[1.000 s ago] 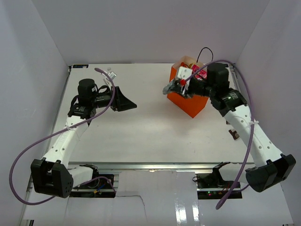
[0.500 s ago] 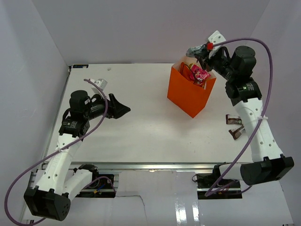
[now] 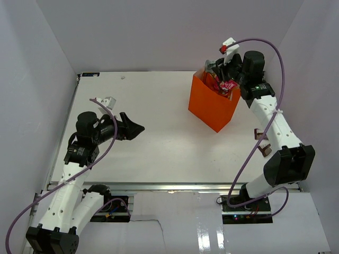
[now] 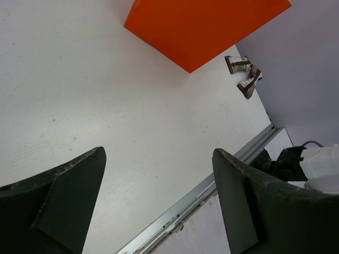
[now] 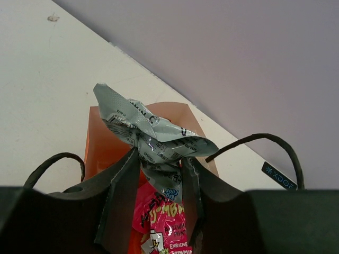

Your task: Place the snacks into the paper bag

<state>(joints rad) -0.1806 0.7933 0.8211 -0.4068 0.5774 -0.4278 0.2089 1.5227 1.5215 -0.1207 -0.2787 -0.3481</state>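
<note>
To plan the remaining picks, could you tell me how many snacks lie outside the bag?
2: one wrapper right of the bag, another beside it, nearer the arms. The right arm may hide more.

On the flat white table (image 3: 153, 137), toward its far right: upright orange paper shopping bag (image 3: 212, 108). Inside, at the mouth: small pink foil packet (image 3: 229, 86). Just above that, between the fingers of the right gripper (image 5: 156, 180): crumpled silver foil packet (image 5: 148, 132). Right of the bag, near the table's edge: two small brown wrappers (image 3: 262, 142), close together. Well left of the bag, over the table's left half: left gripper (image 3: 135, 129).
</note>
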